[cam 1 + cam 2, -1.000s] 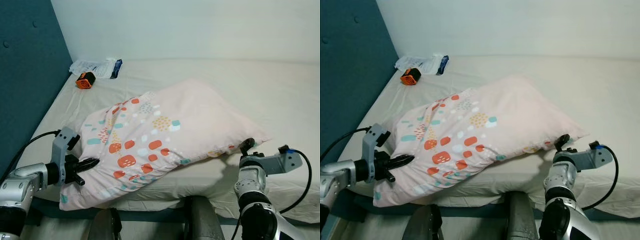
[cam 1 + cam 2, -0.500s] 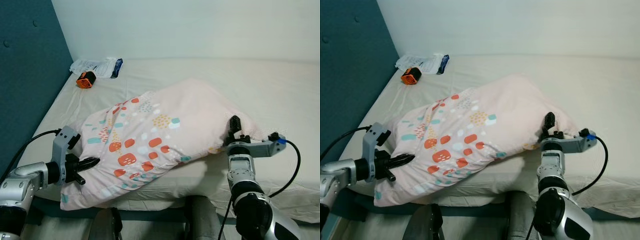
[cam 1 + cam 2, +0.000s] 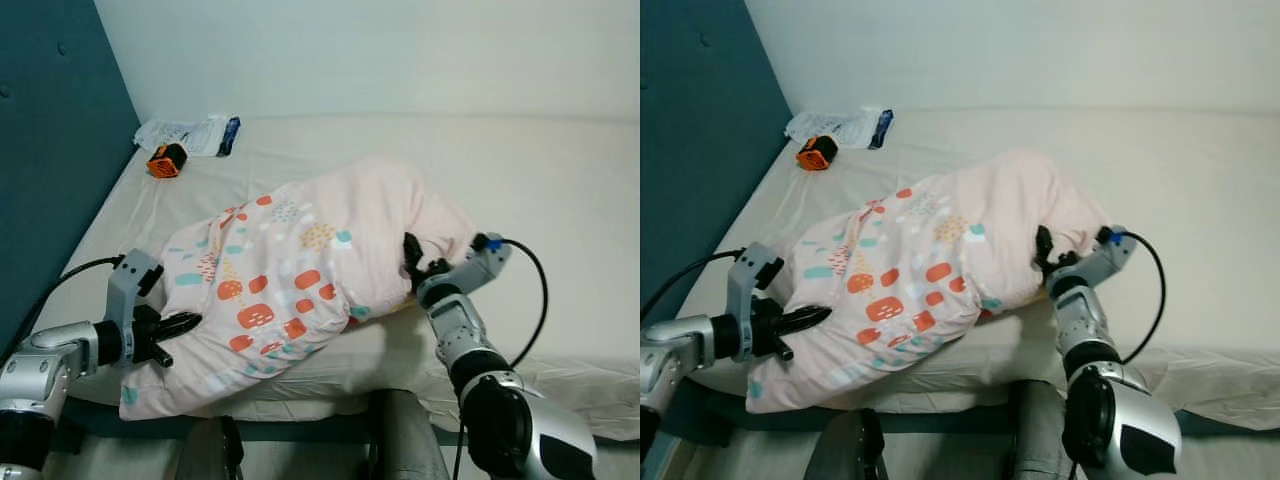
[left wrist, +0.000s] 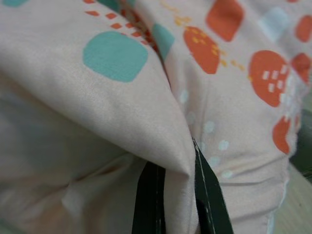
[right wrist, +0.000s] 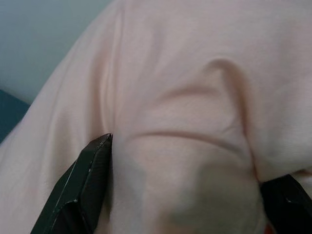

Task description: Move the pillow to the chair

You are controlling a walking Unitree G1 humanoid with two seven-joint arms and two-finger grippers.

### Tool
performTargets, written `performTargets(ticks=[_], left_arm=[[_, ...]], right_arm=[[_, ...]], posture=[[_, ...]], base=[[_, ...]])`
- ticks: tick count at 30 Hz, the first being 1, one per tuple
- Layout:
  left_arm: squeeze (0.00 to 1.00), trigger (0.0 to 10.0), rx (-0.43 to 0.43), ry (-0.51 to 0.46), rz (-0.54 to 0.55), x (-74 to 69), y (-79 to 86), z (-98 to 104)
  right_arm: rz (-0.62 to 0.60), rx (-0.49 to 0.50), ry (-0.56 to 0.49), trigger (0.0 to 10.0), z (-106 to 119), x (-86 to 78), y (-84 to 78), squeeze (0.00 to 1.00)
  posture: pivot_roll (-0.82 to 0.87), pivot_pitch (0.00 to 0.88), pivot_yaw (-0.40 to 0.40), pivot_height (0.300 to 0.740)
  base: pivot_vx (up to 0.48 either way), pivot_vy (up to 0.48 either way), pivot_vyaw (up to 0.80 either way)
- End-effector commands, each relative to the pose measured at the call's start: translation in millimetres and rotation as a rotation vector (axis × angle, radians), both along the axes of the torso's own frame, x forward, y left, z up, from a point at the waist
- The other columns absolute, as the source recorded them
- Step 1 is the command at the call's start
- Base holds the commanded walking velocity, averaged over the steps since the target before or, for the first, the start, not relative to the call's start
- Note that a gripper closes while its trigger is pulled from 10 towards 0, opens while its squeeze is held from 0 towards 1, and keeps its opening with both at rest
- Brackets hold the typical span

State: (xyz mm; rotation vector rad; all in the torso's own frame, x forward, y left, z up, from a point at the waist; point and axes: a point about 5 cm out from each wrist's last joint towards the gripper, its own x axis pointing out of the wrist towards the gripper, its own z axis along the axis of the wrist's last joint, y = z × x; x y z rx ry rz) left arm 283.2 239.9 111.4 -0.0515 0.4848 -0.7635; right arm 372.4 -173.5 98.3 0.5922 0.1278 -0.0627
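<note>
Pillow: we see the pillow [image 3: 300,285] lying on the bed [image 3: 560,190], hanging over its near edge.
Left gripper [image 3: 178,325]: our jaws pinch a fold at the pillow's near-left corner.
Right gripper [image 3: 410,258]: our jaws spread wide, pressed into the pillow's right end; fingertips partly buried in fabric.
Room: we see open mattress right of the pillow; an orange object [image 3: 166,160] and packets [image 3: 190,133] sit beyond it by the blue headboard [image 3: 50,150].

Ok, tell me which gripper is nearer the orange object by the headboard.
Left. The left gripper pinches the pillow on the orange object's side; the right gripper presses the pillow's far end.
</note>
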Motion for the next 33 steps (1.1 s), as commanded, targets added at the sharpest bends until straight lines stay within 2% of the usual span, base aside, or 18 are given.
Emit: performTargets(ticks=[1,4,5,6,7,8,10,13,17,21,29,31,33], left_arm=[[0.0,0.0,-0.032,0.001,-0.049,-3.2,-14.6,-2.9],[0.0,0.0,-0.023,-0.007,-0.035,-3.9,-18.0,-6.1],[0.0,0.0,-0.018,-0.019,-0.019,-4.2,-20.7,-8.4],[0.0,0.0,-0.016,-0.028,-0.007,-4.5,-22.6,-10.0],[0.0,0.0,-0.013,-0.037,0.017,-4.8,-26.9,-14.1],[0.0,0.0,-0.013,-0.037,0.017,-4.8,-26.9,-14.1],[0.0,0.0,0.008,-0.046,0.09,-5.4,-35.5,-24.6],[0.0,0.0,0.014,-0.049,0.102,-5.5,-37.3,-26.5],[0.0,0.0,-0.009,-0.055,0.171,-5.9,-46.5,-29.7],[0.0,0.0,-0.069,-0.071,0.303,-4.5,-63.3,-34.1],[0.0,0.0,-0.162,-0.06,0.448,-0.3,-85.2,-37.2],[0.0,0.0,-0.225,-0.088,0.496,3.7,-98.5,-29.7],[0.0,0.0,-0.239,-0.097,0.516,5.0,-100.4,-26.5]], right_arm=[[0.028,-0.023,0.01,10.0,1.4,2.5,15.9,0.0],[0.039,-0.064,-0.023,10.0,7.3,4.8,19.8,0.0],[0.082,-0.15,-0.021,3.4,6.7,4.4,26.2,0.0],[0.113,-0.212,-0.019,3.4,6.0,4.0,30.8,0.0],[0.137,-0.318,-0.014,0.0,3.9,2.5,34.5,0.0],[0.137,-0.318,-0.014,0.0,3.9,2.5,34.5,0.0],[0.132,-0.433,-0.009,0.0,-0.9,-1.3,36.9,0.0],[0.126,-0.436,-0.008,0.0,-2.0,-2.1,37.0,0.0],[0.137,-0.454,-0.018,0.0,-6.1,-5.7,39.8,0.0],[0.184,-0.479,-0.041,0.0,-14.4,-13.3,45.2,0.0],[0.187,-0.454,-0.095,0.0,-11.9,-16.2,48.7,0.0],[0.2,-0.42,-0.181,0.0,3.3,-12.9,54.3,0.0],[0.204,-0.411,-0.203,0.0,7.3,-12.3,55.6,0.0]], posture=[[0.12,0.116,-0.005,0.549],[0.12,0.11,-0.001,0.549],[0.11,0.093,-0.001,0.549],[0.11,0.093,-0.001,0.549],[0.11,0.073,-0.004,0.549],[0.11,0.073,-0.004,0.549],[0.11,0.048,-0.009,0.549],[0.1,0.046,-0.01,0.549],[0.1,0.03,-0.009,0.549],[0.08,0.006,-0.015,0.549],[0.06,0.0,-0.036,0.549],[0.06,0.0,-0.047,0.549],[0.06,0.0,-0.051,0.549]], base=[[0.0,0.0,0.0],[0.0,0.0,0.0],[0.0,0.0,0.0],[0.0,0.0,0.0],[0.0,0.0,0.0],[0.0,0.0,0.0],[0.0,0.0,0.0],[0.0,0.0,0.0],[0.0,0.0,0.0],[0.0,0.0,0.0],[0.0,0.0,0.0],[0.0,0.0,0.0],[0.0,0.0,0.0]])
